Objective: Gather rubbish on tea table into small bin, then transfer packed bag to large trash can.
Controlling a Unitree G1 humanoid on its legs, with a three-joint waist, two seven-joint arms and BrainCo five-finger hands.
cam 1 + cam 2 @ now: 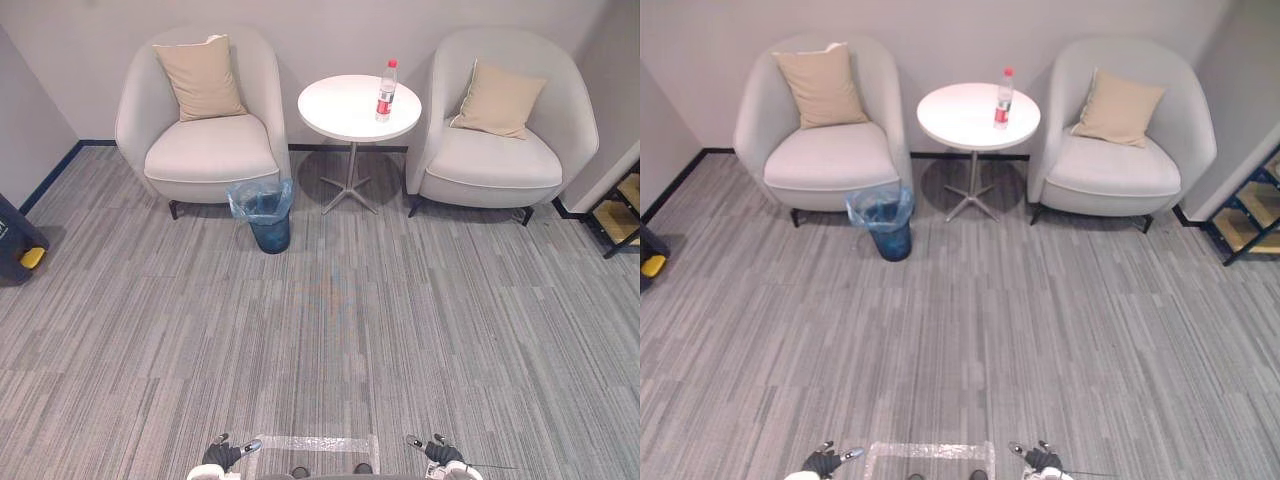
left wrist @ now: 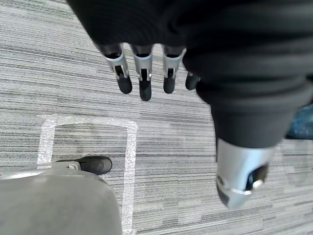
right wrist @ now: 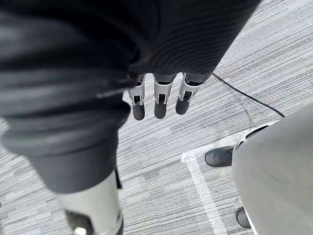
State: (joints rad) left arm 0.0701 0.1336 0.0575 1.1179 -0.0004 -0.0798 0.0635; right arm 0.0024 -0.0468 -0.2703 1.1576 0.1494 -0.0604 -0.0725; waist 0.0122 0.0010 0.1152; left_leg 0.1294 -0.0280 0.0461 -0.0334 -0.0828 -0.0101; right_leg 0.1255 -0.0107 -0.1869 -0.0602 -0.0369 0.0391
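A bottle (image 1: pixel 385 91) stands near the table's (image 1: pixel 335 115) right edge, the bag-lined small bin (image 1: pixel 265 215) on the floor just left of the table, while the left robot hand (image 2: pixel 143 78) and right robot hand (image 3: pixel 160 100) hang empty, fingers straight, well short of the table, so walking up square should precede any reach.

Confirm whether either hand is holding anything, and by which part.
Nothing is held: left hand and right hand both hang open above the carpet. The plastic bottle stands untouched on the round table.

Right hand (image 3: pixel 160 98), fingers (image 3: pixel 138 108) seemingly straight, hangs above taped grey carpet (image 3: pixel 254 49).
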